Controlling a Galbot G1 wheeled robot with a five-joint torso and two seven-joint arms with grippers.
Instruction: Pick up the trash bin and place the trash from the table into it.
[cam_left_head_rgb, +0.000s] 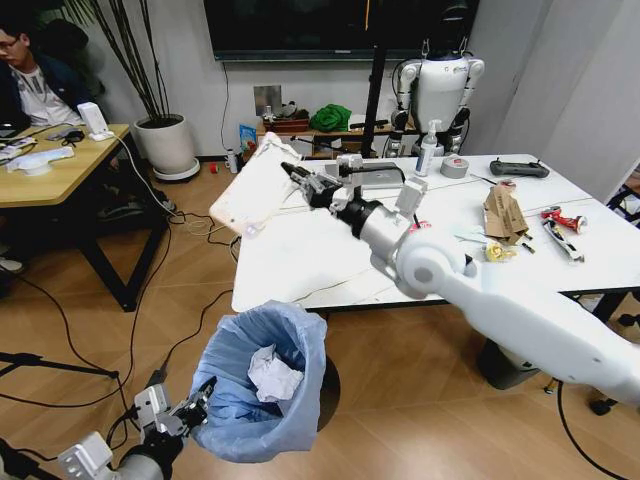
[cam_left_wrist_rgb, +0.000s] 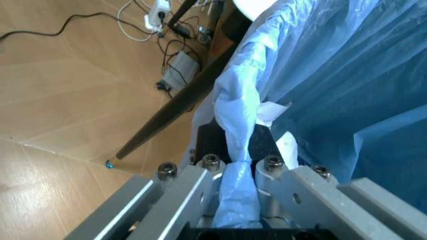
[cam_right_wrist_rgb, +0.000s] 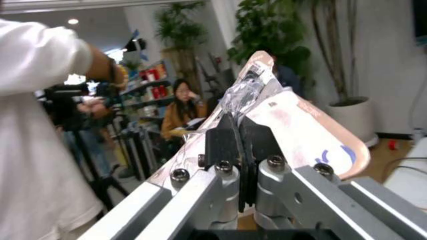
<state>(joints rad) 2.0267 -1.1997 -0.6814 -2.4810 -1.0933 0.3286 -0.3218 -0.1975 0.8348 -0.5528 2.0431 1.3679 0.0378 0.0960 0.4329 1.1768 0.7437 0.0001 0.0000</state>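
left gripper is pinching the blue bag of the trash bin by the table | right gripper is pinching a flat white packet over the table's left edge

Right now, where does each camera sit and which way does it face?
Head view: up on the head, facing forward and down at the table and bin; both arms show, the left gripper and right gripper.
Left wrist view: on the left wrist, along the fingers clamping the bin's bag.
Right wrist view: on the right wrist, along the fingers holding a flat packet.
Shared: packet with head view.
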